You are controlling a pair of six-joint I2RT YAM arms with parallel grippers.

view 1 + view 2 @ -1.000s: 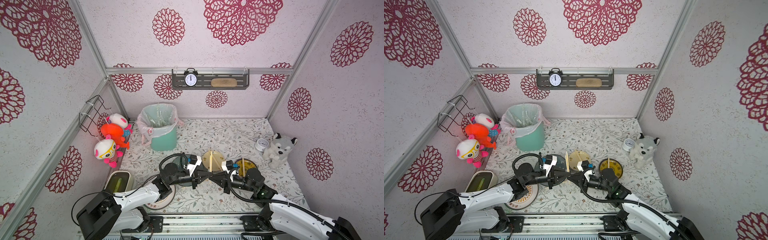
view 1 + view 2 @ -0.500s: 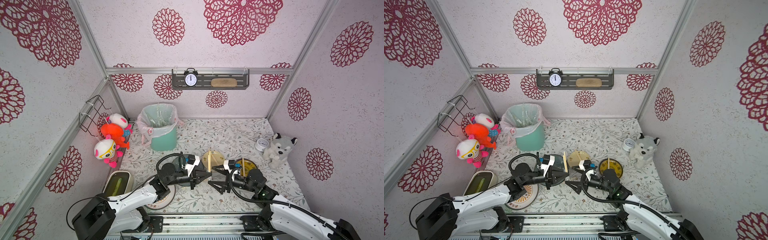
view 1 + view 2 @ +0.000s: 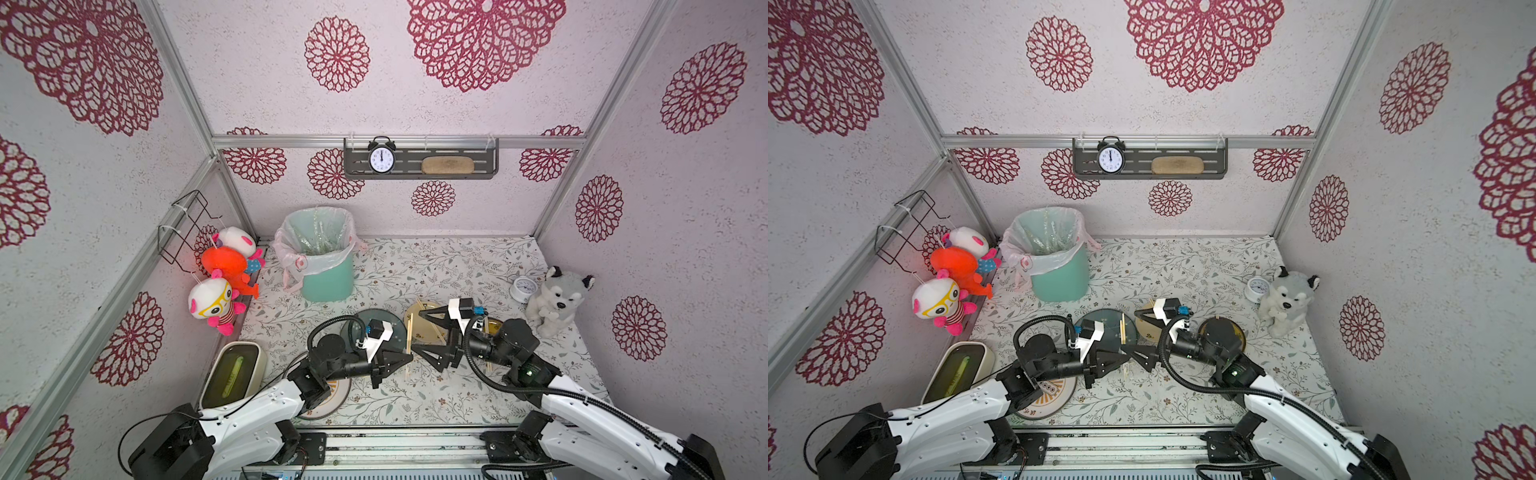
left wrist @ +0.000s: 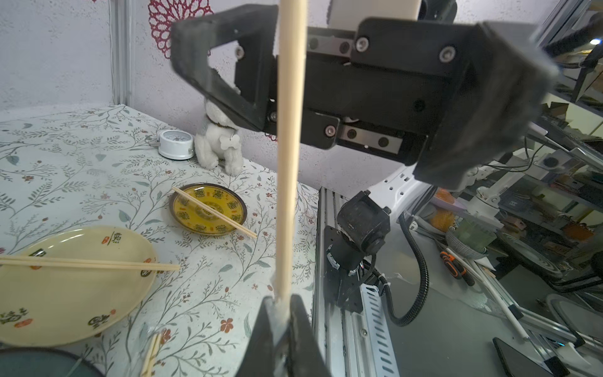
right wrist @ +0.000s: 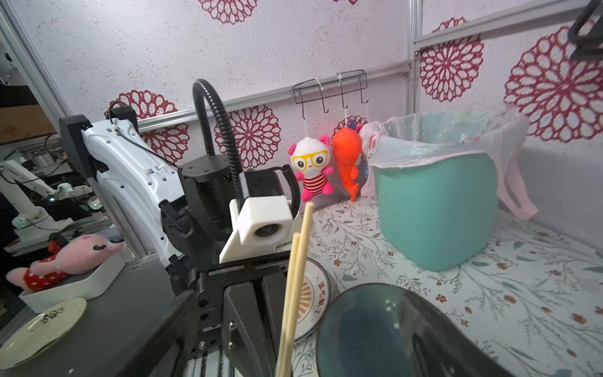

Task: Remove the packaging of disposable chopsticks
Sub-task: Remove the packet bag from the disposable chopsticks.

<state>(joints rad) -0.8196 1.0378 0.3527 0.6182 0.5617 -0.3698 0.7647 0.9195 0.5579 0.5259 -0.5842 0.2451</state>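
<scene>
My left gripper (image 3: 409,358) is shut on the low end of a pair of disposable chopsticks (image 4: 288,147), with a wisp of clear packaging film (image 4: 276,295) at its jaws. The sticks (image 5: 295,277) rise between the two grippers. My right gripper (image 3: 419,333) faces the left one, open wide, with its fingers on either side of the sticks (image 3: 1123,332) and not touching them. A wrapped pair (image 4: 150,351) lies on the table by the dark plate. Bare pairs rest on the cream plate (image 4: 19,326) and on the yellow plate (image 4: 239,209).
A mint bin (image 3: 328,274) with a pink-white liner stands at the back left, with crinkled film inside. A dark plate (image 3: 353,328) and an orange-patterned plate (image 3: 332,401) lie under the left arm. A husky toy (image 3: 557,303) and a small clock (image 3: 521,289) are at the right, a white box (image 3: 235,370) at the left.
My right gripper opened wide. My left gripper stayed shut on the sticks and shifted slightly.
</scene>
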